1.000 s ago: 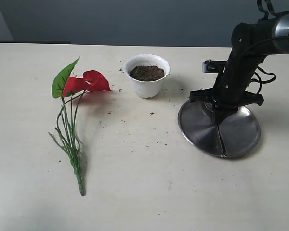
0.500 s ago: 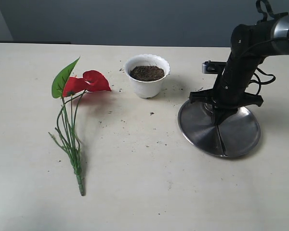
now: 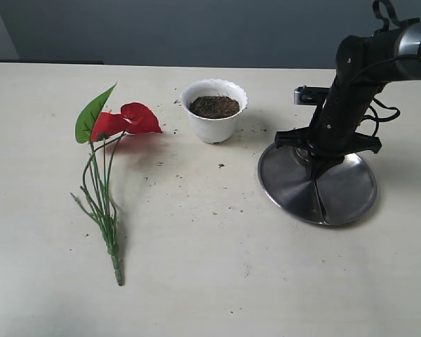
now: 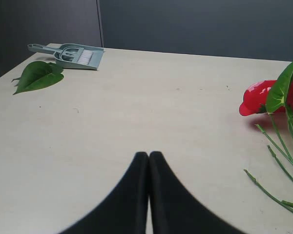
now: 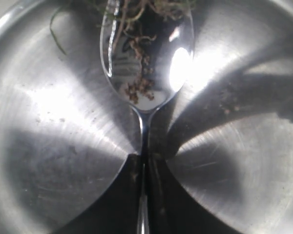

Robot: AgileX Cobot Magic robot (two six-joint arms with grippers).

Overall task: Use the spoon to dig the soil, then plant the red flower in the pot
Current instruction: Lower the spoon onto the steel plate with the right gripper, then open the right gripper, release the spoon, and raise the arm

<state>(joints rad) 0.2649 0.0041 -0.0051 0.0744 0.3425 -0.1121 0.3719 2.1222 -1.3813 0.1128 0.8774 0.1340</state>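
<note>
1. Two fingers of the left gripper (image 4: 149,155) are pressed together, empty, over the desk (image 4: 112,122).
2. The red flower (image 3: 126,119) lies flat, left of the pot (image 3: 214,128).
3. The soil (image 3: 214,106) fills the pot.
4. The right gripper (image 5: 145,158) is clamped on the handle of the spoon (image 5: 146,53), over the steel plate (image 5: 39,146).

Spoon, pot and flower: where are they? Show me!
spoon (image 5: 146,53), right wrist view, on the middle of its bowl.
pot (image 3: 214,128), exterior view, on its white wall.
flower (image 3: 137,118), exterior view, on a red bloom.
</note>
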